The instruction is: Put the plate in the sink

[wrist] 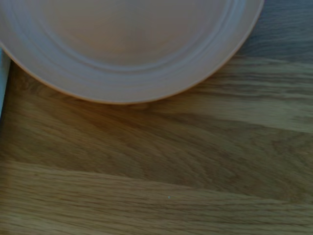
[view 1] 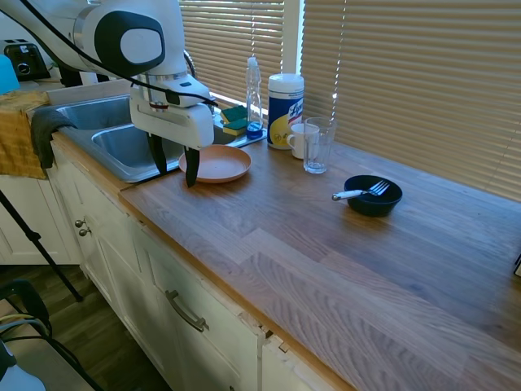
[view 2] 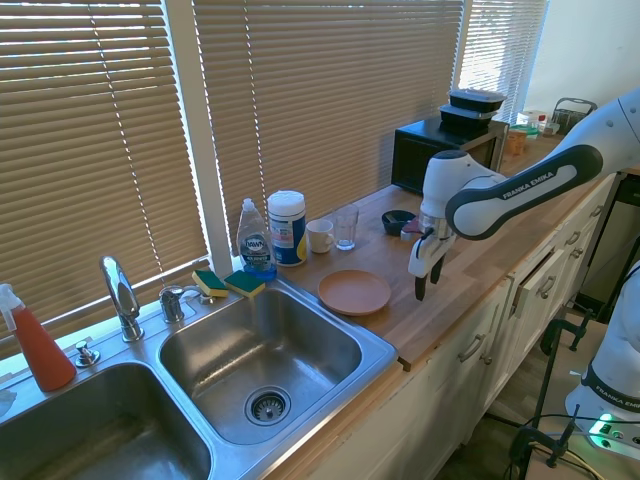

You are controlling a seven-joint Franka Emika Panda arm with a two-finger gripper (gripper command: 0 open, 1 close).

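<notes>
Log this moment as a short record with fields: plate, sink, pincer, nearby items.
plate: flat on the wooden counter, beside the sink rim, not held
sink: right basin empty
pincer: open, fingers pointing down by the plate's near edge
black bowl: farther along the counter, fork resting in it
glass: upright beside a white mug

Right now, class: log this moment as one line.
pincer: open, beside plate | plate: on counter, not gripped | sink: no plate yet
</notes>
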